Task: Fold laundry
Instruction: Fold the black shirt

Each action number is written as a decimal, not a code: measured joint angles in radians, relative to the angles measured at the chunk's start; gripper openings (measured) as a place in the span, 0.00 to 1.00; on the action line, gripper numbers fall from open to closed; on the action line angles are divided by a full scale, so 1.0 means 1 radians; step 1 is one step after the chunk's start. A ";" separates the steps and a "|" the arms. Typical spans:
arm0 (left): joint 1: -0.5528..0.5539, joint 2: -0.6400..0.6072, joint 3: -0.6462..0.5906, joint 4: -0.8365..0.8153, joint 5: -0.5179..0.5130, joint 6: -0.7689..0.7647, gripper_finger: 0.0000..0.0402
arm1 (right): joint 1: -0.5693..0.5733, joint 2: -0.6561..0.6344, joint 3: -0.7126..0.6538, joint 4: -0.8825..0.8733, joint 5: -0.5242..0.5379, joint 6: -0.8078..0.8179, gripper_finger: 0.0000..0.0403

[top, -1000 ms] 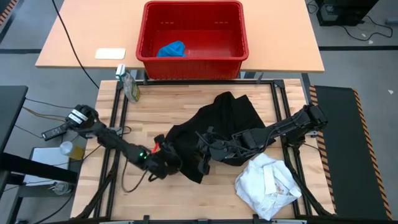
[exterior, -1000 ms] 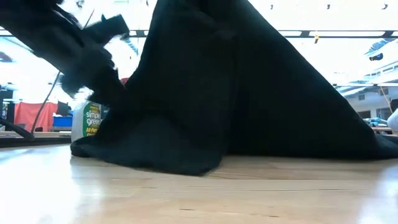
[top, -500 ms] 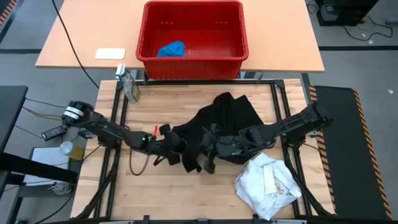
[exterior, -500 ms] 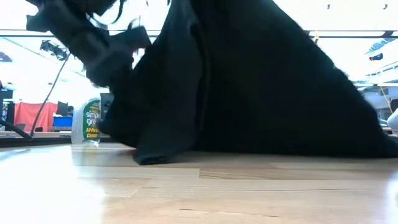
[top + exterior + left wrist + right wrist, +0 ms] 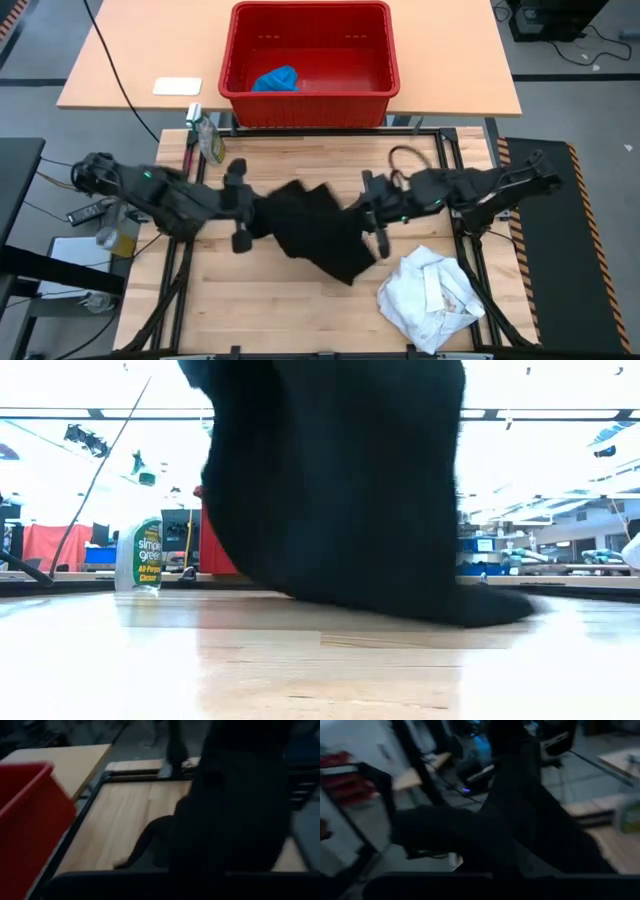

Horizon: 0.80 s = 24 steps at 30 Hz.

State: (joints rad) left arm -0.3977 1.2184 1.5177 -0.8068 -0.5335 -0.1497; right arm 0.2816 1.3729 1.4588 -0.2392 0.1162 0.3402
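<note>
White garment: we have the white garment (image 5: 432,297) crumpled at the near right corner of the wooden table (image 5: 230,305), clear of the working area; we judge it waits there unfolded.
Black garment: we hold the black garment (image 5: 318,231) stretched between the two arms over the middle of the table, its lower edge sagging toward the near side; in the low view it hangs with only its bottom brushing the wood (image 5: 340,480).
Left gripper: our left gripper (image 5: 243,207) sits at the cloth's left edge, clenched on it, we judge, since the fabric runs taut from there.
Right gripper: our right gripper (image 5: 370,212) sits at the right edge, likewise gripping, to spread the piece flat.
Spray bottle: a bottle (image 5: 208,138) stands at the far left corner.
Blue garment: the blue garment (image 5: 276,79) lies in the red basket (image 5: 310,105) on the far table, not yet taken out.
</note>
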 joint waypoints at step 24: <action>-0.189 0.377 0.773 -0.114 0.630 -0.356 0.01 | 0.052 -0.032 -0.002 0.422 -0.648 0.581 0.04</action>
State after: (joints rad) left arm -0.5870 1.5950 2.2910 -0.9210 0.0962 -0.5060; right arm 0.3334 1.3406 1.4567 0.1831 -0.5319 0.9215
